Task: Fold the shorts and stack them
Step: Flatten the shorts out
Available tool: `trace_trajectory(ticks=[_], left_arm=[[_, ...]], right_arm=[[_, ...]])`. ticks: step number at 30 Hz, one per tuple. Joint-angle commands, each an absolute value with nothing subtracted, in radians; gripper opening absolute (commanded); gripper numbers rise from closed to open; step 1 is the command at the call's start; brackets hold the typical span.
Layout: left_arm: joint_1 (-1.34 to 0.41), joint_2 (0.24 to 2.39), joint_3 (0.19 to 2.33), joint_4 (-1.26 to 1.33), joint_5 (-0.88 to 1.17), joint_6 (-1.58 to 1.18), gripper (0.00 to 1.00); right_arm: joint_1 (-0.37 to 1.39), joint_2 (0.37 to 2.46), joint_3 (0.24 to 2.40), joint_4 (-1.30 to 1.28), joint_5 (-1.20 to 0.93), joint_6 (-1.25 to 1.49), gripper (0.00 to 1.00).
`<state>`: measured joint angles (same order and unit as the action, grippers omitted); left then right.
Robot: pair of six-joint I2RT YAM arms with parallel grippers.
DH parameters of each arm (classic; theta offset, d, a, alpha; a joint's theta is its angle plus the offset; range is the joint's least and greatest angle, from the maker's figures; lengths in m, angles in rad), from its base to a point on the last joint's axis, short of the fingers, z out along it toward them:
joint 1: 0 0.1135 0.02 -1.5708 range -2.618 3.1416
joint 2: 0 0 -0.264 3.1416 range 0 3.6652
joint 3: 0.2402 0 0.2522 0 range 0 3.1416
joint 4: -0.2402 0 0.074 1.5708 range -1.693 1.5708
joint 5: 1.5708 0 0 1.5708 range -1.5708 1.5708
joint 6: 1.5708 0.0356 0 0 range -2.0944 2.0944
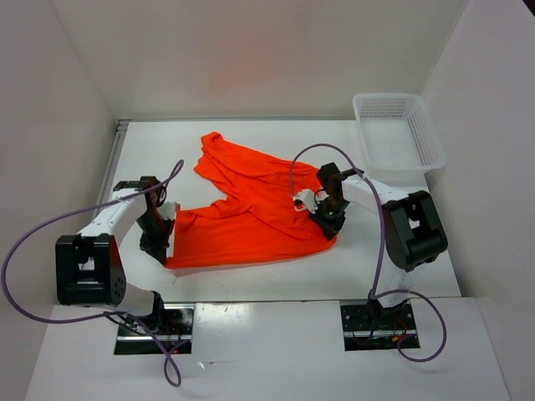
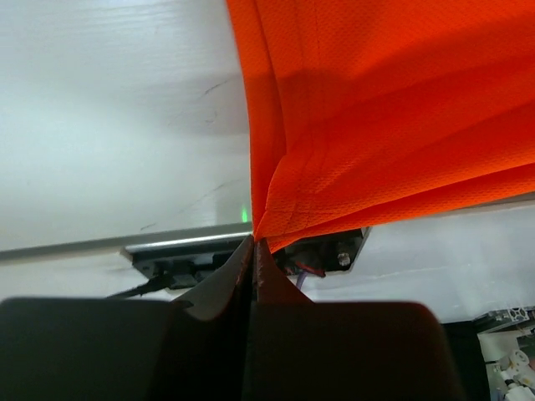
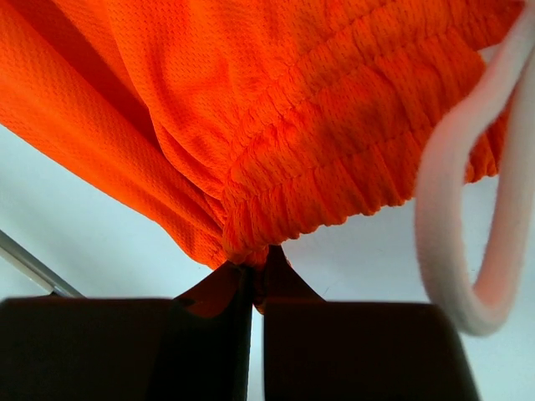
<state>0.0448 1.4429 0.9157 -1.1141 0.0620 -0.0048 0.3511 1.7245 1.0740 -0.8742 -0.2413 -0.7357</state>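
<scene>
Pinching the shorts [image 1: 251, 221] by hem corner [image 2: 276, 213] (left jaws) and waistband [image 3: 334, 159] (right jaws), both clamped shut; thin fabric may slip if pulled taut

White arms [image 1: 113, 213], black joints [image 1: 84, 269] (looping purple cables [image 1: 12, 259])
</scene>
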Motion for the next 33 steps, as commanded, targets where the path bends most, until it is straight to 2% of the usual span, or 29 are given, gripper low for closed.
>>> trace_trajectory(ticks=[1,3,8,10,11,12,13,14,15,18,21,22,27,33], left_arm=[[0.048,1.390,1.027,-1.227,-0.017,0.000,0.00],[0.028,1.367,1.042,-1.267,-0.017,0.000,0.00],[-0.109,1.206,0.833,-1.233,-0.210,0.000,0.00],[-0.147,1.192,0.805,-1.233,-0.210,0.000,0.06],[-0.147,1.181,0.805,-1.233,-0.210,0.000,0.09],[-0.156,1.181,0.805,-1.233,-0.210,0.000,0.16],[-0.156,1.181,0.805,-1.223,-0.210,0.000,0.23],[-0.156,1.193,0.805,-1.213,-0.210,0.000,0.38],[-0.156,1.193,0.816,-1.198,-0.210,0.000,0.42],[-0.092,1.253,0.876,-1.096,-0.148,0.000,0.46],[-0.020,1.418,1.053,-0.953,-0.014,0.000,0.46],[-0.020,1.516,1.099,-0.893,0.007,0.000,0.46],[-0.046,1.728,1.336,-0.833,0.123,0.000,0.46],[-0.107,1.795,1.321,-0.859,0.152,0.000,0.48]], right_arm=[[0.357,1.695,1.101,-0.976,-0.173,-0.790,0.00],[0.357,1.683,1.088,-0.985,-0.182,-0.790,0.00],[0.388,1.652,0.999,-0.919,-0.154,-0.769,0.00],[0.402,1.643,0.974,-0.897,-0.140,-0.755,0.00],[0.417,1.632,0.974,-0.888,-0.140,-0.743,0.05],[0.426,1.632,0.960,-0.875,-0.127,-0.742,0.15],[0.436,1.623,0.951,-0.874,-0.127,-0.733,0.25],[0.436,1.623,0.951,-0.874,-0.127,-0.733,0.31],[0.436,1.623,0.951,-0.861,-0.127,-0.715,0.40],[0.436,1.614,0.951,-0.850,-0.109,-0.706,0.42],[0.436,1.594,0.940,-0.822,-0.075,-0.706,0.42],[0.436,1.594,0.940,-0.813,-0.075,-0.706,0.42],[0.436,1.594,0.916,-0.792,-0.066,-0.687,0.42],[0.436,1.604,0.907,-0.762,-0.066,-0.687,0.40]])
